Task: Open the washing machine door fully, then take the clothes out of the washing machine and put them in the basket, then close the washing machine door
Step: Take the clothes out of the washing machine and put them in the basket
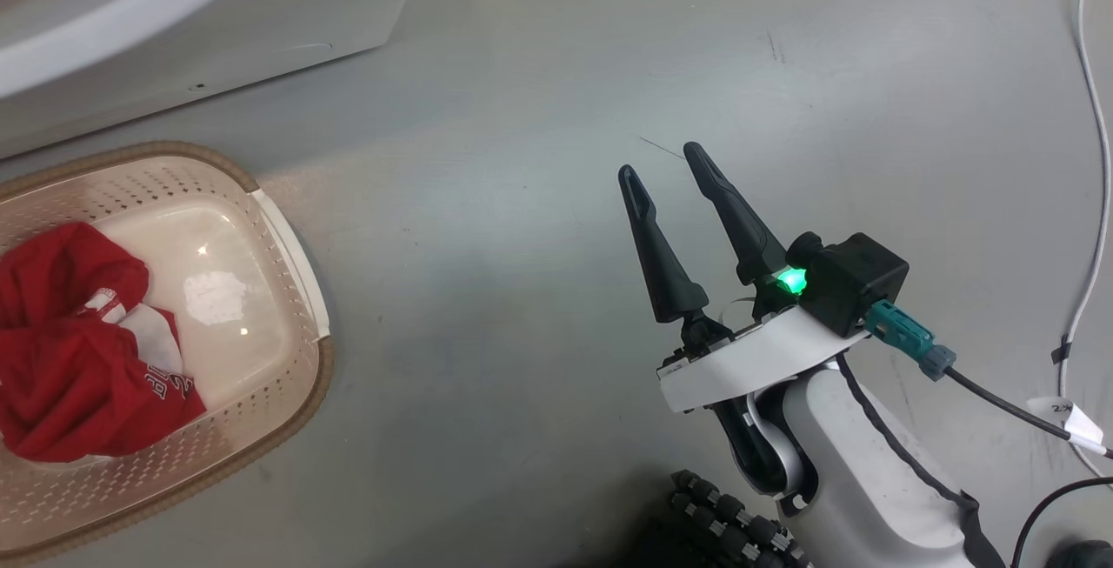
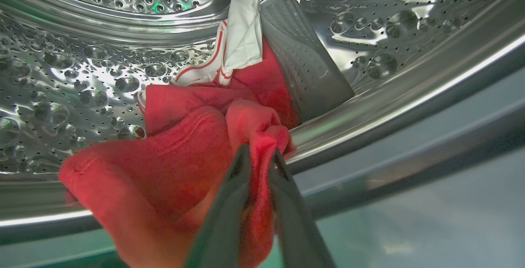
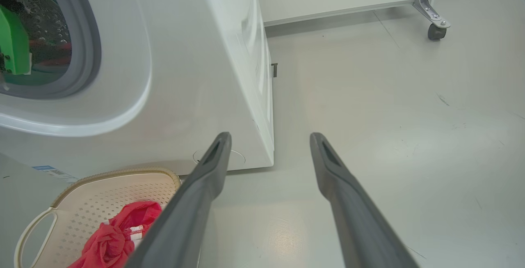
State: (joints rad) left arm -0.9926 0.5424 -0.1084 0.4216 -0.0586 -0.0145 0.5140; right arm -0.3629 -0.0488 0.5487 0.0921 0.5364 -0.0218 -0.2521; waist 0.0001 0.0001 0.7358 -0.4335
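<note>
— Where was the laundry at that point?

— Split. One red garment [image 2: 176,157] lay low in the steel drum [image 2: 82,75], spilling over the drum lip [image 2: 389,108] toward seven o'clock in the left wrist view. The left gripper [image 2: 260,153], at six o'clock, had its jaws clamped on a raised fold of it. I'd judge a fold was picked because it gave thin fingers something to bite.

— And the rest?

— The other red garment [image 1: 69,377], white lettering showing, sat in the cream basket [image 1: 296,255] at nine o'clock in the head view. That was just in front of the washing machine [image 3: 197,54], likely parked there to keep the carry short.

— The other arm?

— The right gripper [image 1: 661,161] hung over bare floor [image 1: 522,72] toward four o'clock, jaws wide apart, holding nothing.

— Anything in the way?

— The grey ribbed paddle [image 2: 303,67] touched the garment at one o'clock, beside its white part [image 2: 242,34]. Cloth could snag there or on the lip. A white cable [image 1: 1100,159] lay at three o'clock, well apart.
</note>
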